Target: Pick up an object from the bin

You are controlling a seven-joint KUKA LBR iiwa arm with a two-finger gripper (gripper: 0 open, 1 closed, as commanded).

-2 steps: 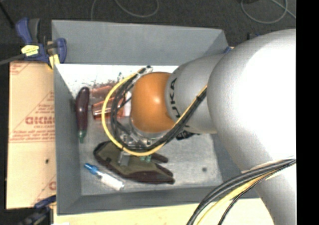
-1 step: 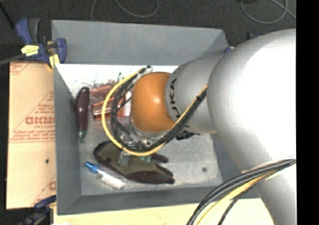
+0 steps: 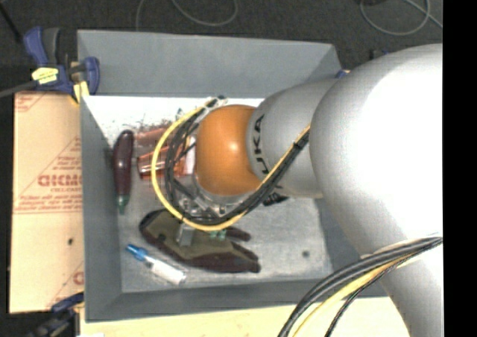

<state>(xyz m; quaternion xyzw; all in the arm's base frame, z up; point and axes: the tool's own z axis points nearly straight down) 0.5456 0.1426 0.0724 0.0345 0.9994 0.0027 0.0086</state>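
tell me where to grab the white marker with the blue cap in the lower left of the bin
Probably mid-barrel on the white marker, coming from straight above and closing across its thin width. It lies flat and slanted on the bin floor, blue cap up-left. Its lower side has bare floor, while the dark floppy thing lies close on the other side.

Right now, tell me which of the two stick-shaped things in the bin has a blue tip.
The white pen in the lower-left corner of the bin; the dark maroon stick by the left wall has no blue.
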